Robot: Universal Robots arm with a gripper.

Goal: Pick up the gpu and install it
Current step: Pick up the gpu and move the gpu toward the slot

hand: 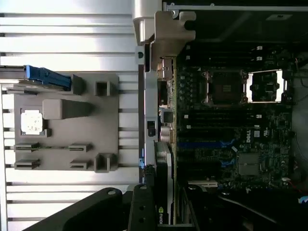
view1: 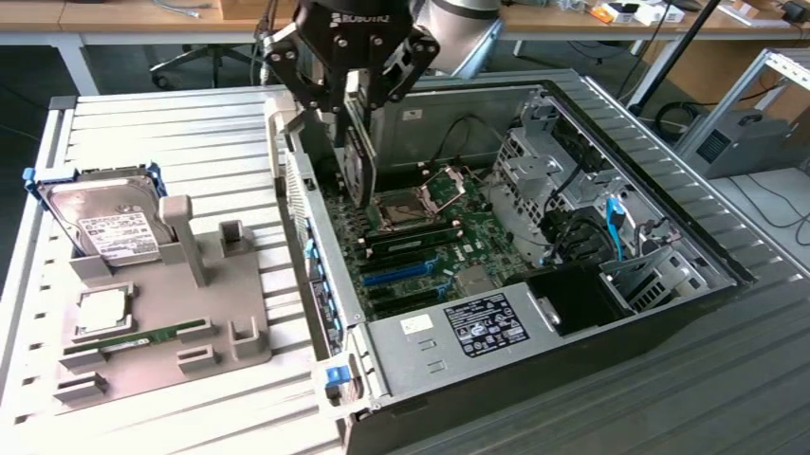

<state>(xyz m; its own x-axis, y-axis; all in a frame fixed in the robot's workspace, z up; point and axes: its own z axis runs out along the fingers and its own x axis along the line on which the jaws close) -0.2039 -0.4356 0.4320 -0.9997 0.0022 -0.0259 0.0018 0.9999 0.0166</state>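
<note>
Dark board, silvery bracket: the gpu hangs edge-down with the jaws clamped on its upper part. It is above the open case, close against the rear wall and just beside the CPU socket. Not seated in any slot as far as I can tell. The blue slots lie nearer the case's front end, apart from the gpu's lower edge.

Risks as I read them:
- Bracket snags the rear wall or its openings. In the wrist view the gpu runs hard along that wall, so there is little margin.
- Connector edge misses the blue slots and lands on the motherboard. Any skew in the grip would cause it, and pressing down then could bend the gpu or mark the board.
- Thin part, narrow grip: it could pivot in the jaws under side load.
- The socket sits open with its frame lifted, so a drift that way could hit it. A black cable loops nearby too.

Surface: pale slatted metal desk, ribbed, so loose parts could rock on it. A grey fixture on it carries the hard drive and a green memory stick, well apart from the case.

Room: a lab, with wooden benches and a chair base behind, and a dark floor.
</note>
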